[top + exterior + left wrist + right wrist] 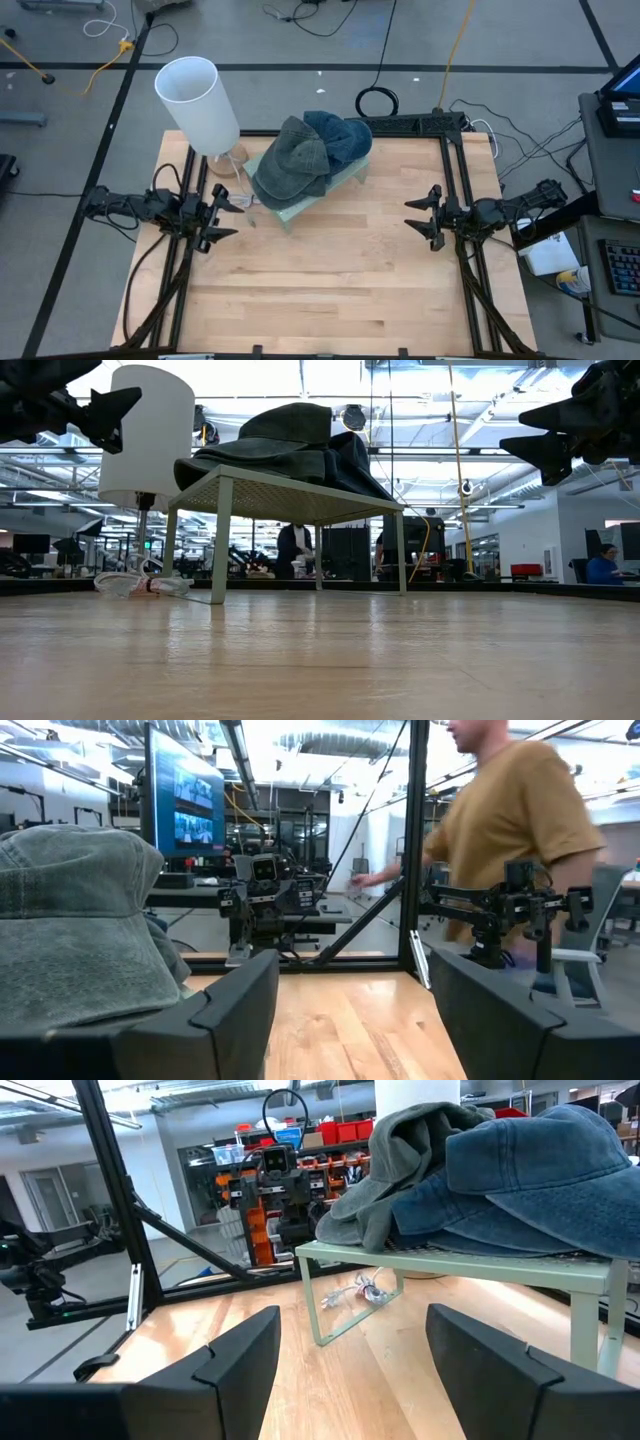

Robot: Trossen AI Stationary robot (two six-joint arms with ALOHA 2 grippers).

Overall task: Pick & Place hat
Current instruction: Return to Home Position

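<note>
left tool [226,214] hangs wide open and empty over the left side of the surface [330,280], near the pale green shelf [300,208]. right tool [415,214] hangs wide open and empty over the right side. green cap [292,160] lies on the shelf, overlapping a blue cap [342,135]. white lamp [198,103] stands just beside the shelf.

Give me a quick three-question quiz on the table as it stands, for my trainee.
1. True or false: the left tool grips a cap.
2. On the shelf lie a green cap and a blue cap. Which is nearer the white lamp? A) green B) blue
3. Fill in: the right tool is empty, its fingers ____.
Key: 1 false, it is open and empty; 2 A; 3 open.
</note>
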